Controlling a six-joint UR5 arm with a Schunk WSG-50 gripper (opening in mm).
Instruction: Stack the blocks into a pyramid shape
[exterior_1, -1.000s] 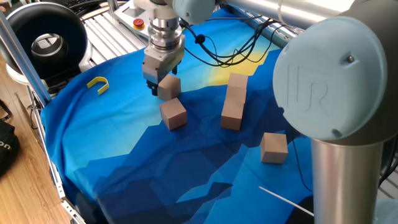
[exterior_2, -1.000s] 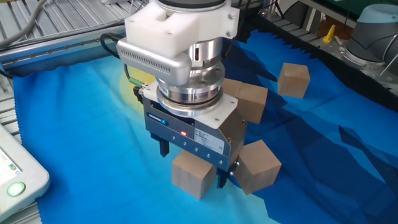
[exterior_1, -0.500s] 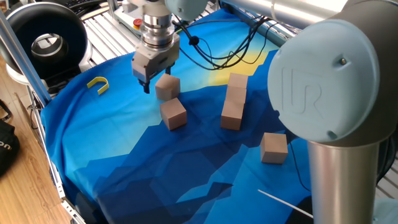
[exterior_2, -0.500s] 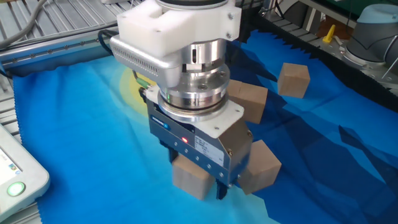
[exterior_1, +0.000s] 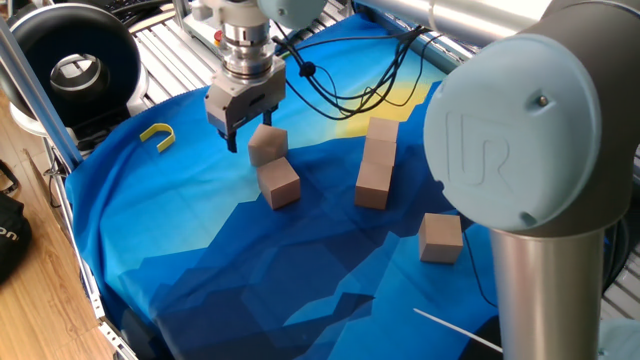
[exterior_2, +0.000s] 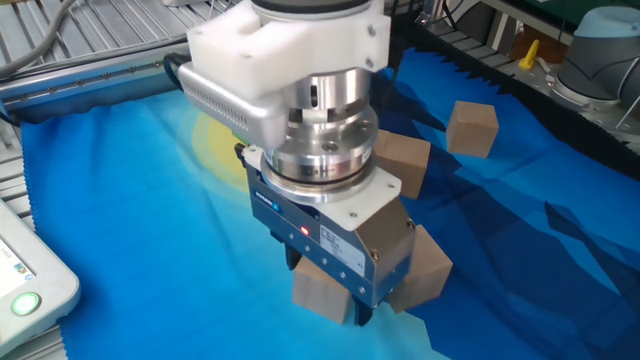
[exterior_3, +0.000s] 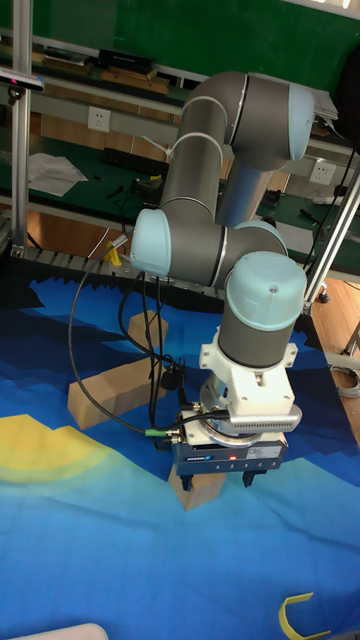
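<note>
My gripper (exterior_1: 243, 138) reaches down at the back left of the blue cloth, over one light-brown block (exterior_1: 268, 143). In the other fixed view its fingers (exterior_2: 294, 262) straddle that block (exterior_2: 320, 298), which rests on the cloth. The tall fixed view shows the block (exterior_3: 203, 490) near one finger, with a gap to the other, so my gripper (exterior_3: 215, 482) looks open. A second block (exterior_1: 279, 183) lies just in front. Further right lies a short row of blocks (exterior_1: 376, 160), and a lone block (exterior_1: 440, 237) lies nearer the front.
A small yellow U-shaped piece (exterior_1: 158, 135) lies on the cloth to the left of my gripper. A black round device (exterior_1: 75, 70) stands beyond the cloth's left corner. Black cables (exterior_1: 350, 90) trail from the wrist over the cloth's back. The arm's large grey joint (exterior_1: 520, 130) fills the right side.
My gripper has turned about its wrist and shifted slightly left in one fixed view. The block beneath it has shifted a little with it. The other blocks have not moved.
</note>
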